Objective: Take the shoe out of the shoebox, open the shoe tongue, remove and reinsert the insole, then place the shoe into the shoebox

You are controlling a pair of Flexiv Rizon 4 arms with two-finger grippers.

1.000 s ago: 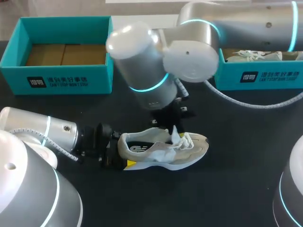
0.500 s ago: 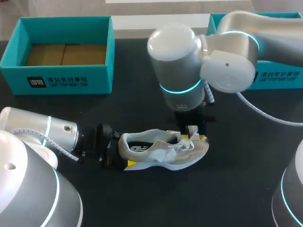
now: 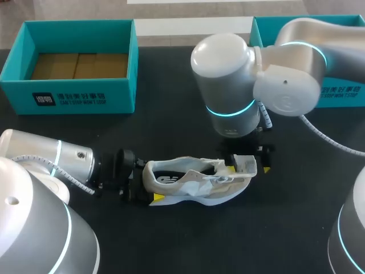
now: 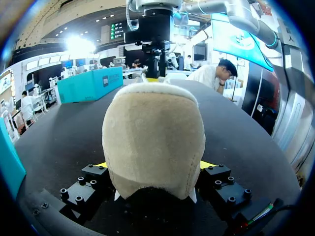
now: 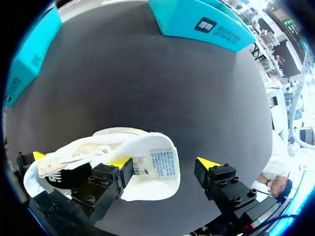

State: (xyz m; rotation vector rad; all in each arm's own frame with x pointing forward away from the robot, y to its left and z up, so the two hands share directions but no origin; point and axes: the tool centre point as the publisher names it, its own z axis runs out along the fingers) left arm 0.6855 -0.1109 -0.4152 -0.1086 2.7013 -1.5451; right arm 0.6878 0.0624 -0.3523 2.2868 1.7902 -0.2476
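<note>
One shoe (image 3: pixel 197 184) is out on the black table (image 3: pixel 171 131), standing on its sole just below the middle of the head view, heel toward the left edge and toe toward the right. The left gripper (image 4: pixel 153 167) has its two fingers closed against either side of the heel, so that end looks pinned. The right gripper (image 5: pixel 164 164) is the one I'd worry about: its fingers are spread wide and hold nothing, and the white tongue (image 5: pixel 155 147) is folded out between them, only leaning on one finger. My guess is that if it closes from there it could catch just the edge of the tongue or a lace, and the tongue could flop back over the opening before anyone gets at the insole. Also, the only real hold on the shoe is at the heel, so a hard tug at the toe end might twist or slide it out of that grip. I can make out the insole in the head view. The count: one shoe, one tongue, two grippers, two teal shoeboxes, with one shoebox (image 3: pixel 74 94) upper left and the other shoebox (image 3: pixel 342 94) upper right, half hidden behind the right arm.
</note>
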